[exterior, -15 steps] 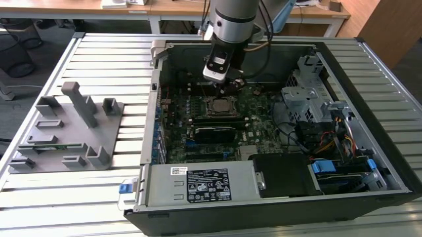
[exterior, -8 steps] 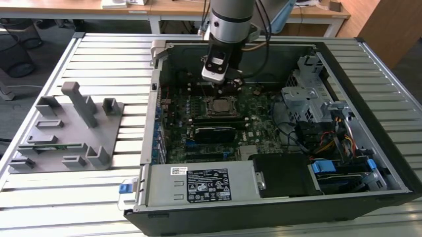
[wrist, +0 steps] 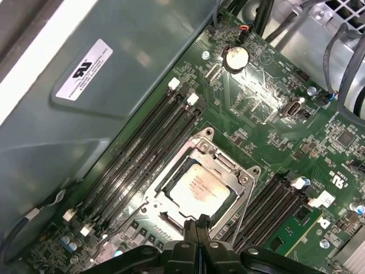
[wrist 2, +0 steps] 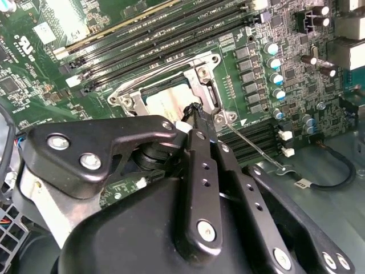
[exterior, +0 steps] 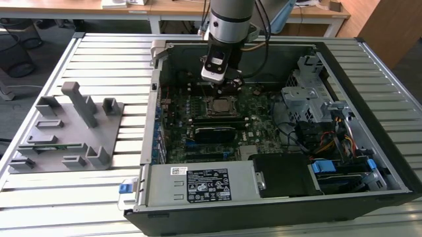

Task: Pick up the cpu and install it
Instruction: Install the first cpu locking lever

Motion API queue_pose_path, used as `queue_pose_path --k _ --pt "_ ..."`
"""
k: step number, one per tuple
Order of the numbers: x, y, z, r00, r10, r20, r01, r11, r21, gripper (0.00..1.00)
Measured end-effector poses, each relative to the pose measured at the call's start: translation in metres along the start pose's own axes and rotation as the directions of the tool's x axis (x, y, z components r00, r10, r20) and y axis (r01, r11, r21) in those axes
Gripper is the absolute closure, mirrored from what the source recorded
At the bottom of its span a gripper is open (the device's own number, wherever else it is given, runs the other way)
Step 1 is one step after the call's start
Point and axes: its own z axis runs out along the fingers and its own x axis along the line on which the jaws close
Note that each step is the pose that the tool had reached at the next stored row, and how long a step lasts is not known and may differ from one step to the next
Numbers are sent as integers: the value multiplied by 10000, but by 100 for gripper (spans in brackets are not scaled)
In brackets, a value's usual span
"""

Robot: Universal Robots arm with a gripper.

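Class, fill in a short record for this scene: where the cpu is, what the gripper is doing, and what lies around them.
cpu: lying flat inside the metal socket frame
gripper: shut, tips at the socket frame's edge, nothing between them
memory slots: long black rows beside the socket frame
computer case: open
grey fixture: on the exterior view's left of the case

Bright, even light, with glare on the cpu (wrist: 201, 191) and dim shadow inside the case (exterior: 264, 219).
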Motion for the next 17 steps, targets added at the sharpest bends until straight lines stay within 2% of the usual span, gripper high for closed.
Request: queue_pose_path --k 17 --pt "2 -2 0 9998 -179 10 179 9998 10 89"
